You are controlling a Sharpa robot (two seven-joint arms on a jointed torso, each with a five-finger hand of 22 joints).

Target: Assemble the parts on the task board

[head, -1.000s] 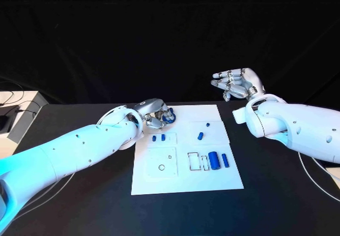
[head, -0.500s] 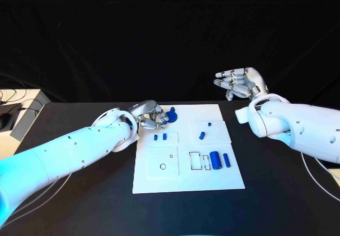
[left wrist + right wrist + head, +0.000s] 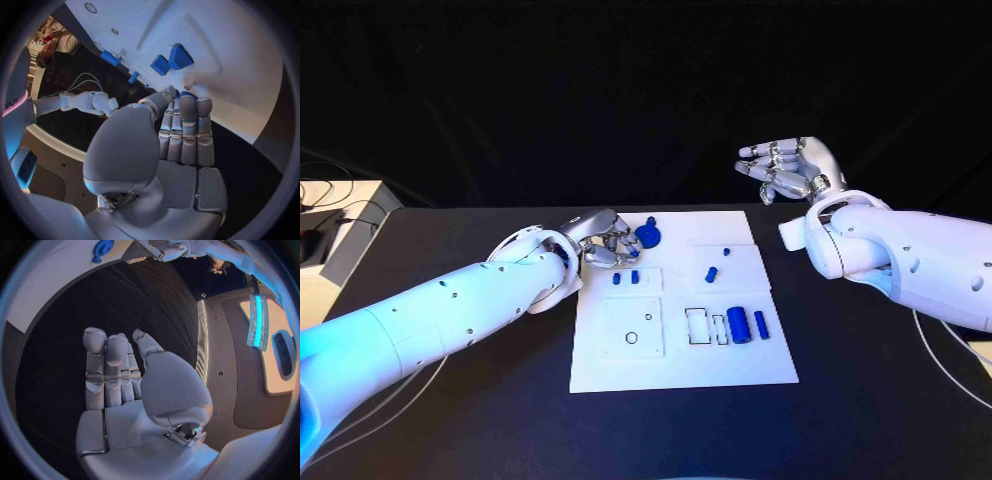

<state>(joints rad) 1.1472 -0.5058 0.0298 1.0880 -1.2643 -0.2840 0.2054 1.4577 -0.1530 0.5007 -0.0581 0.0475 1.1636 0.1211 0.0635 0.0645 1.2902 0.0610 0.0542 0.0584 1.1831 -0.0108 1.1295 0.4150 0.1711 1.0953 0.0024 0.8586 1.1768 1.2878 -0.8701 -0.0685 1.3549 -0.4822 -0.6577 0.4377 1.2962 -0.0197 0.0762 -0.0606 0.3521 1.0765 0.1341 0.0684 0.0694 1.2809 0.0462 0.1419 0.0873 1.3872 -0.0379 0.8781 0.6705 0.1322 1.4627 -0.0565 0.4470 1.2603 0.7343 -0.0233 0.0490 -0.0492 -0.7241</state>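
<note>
Left hand (image 3: 609,243): at the task board's (image 3: 678,365) far left corner, fingertips (image 3: 187,97) pinching a blue part (image 3: 648,237) (round piece).
Right hand (image 3: 788,170): raised beyond the worktop's far edge, fingers loosely curled, holding nothing.
Task board: mid-worktop.

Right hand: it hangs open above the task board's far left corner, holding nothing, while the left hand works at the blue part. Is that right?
Not quite. The right hand does hang open and empty, but the head view shows it off the task board, beyond its far right corner. The left hand is at the blue part as stated.
</note>
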